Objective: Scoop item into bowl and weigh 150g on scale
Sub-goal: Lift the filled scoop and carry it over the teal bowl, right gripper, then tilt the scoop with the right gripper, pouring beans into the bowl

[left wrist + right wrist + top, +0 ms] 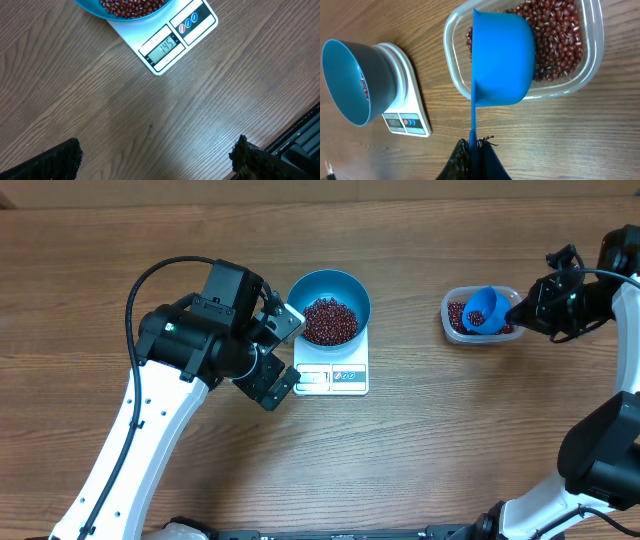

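Right gripper [474, 146] clamping the blue scoop [502, 60] by its handle above the tub [591, 67] of beans [555, 35], left gripper [283, 355] hanging wide open beside the scale [335, 378].

Left arm [145, 430] and right arm [600, 445]: glossy white links, chunky black joints. Left one's got a looping black cable [130, 305], tiny green light [170, 327], and the left pincer [156, 159] has rough black pads [60, 162].
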`<state>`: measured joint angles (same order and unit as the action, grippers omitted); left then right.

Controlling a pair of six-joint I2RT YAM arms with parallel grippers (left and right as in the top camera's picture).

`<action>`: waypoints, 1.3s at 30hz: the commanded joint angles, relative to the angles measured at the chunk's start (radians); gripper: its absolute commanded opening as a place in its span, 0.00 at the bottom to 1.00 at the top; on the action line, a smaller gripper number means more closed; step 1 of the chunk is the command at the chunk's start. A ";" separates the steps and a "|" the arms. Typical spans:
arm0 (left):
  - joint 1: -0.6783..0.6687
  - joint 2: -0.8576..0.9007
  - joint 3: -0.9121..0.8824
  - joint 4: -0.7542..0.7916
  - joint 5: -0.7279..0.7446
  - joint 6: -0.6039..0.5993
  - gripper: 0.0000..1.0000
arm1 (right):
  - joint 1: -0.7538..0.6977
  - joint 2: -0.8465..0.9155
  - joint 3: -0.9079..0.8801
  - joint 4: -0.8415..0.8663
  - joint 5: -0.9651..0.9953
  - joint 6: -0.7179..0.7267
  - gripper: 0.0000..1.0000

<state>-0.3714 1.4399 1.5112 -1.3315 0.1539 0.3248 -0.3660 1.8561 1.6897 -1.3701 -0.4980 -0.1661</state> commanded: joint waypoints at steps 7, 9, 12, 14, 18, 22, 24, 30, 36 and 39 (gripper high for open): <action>0.005 -0.013 -0.003 0.001 0.015 0.023 0.99 | 0.000 -0.047 0.034 -0.008 -0.071 -0.045 0.04; 0.005 -0.013 -0.003 0.001 0.015 0.023 0.99 | 0.000 -0.074 0.035 -0.001 -0.086 -0.044 0.04; 0.005 -0.013 -0.003 0.001 0.015 0.023 1.00 | 0.000 -0.114 0.044 0.003 -0.111 -0.043 0.04; 0.005 -0.013 -0.003 0.001 0.015 0.023 1.00 | 0.002 -0.145 0.054 0.010 -0.130 -0.037 0.04; 0.005 -0.013 -0.003 0.001 0.015 0.023 1.00 | 0.053 -0.194 0.061 0.050 -0.128 0.013 0.04; 0.005 -0.013 -0.003 0.001 0.015 0.023 1.00 | 0.156 -0.203 0.061 0.090 -0.093 0.051 0.04; 0.005 -0.013 -0.003 0.001 0.015 0.023 1.00 | 0.215 -0.203 0.061 0.110 -0.053 0.069 0.04; 0.005 -0.013 -0.003 0.001 0.015 0.023 0.99 | 0.378 -0.203 0.061 0.172 0.016 0.115 0.04; 0.005 -0.013 -0.003 0.001 0.015 0.023 0.99 | 0.514 -0.203 0.061 0.186 0.118 0.134 0.04; 0.005 -0.013 -0.003 0.001 0.015 0.023 1.00 | 0.560 -0.203 0.061 0.189 0.156 0.138 0.04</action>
<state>-0.3714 1.4399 1.5112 -1.3315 0.1539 0.3248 0.1532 1.6680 1.7287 -1.1900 -0.4133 -0.0444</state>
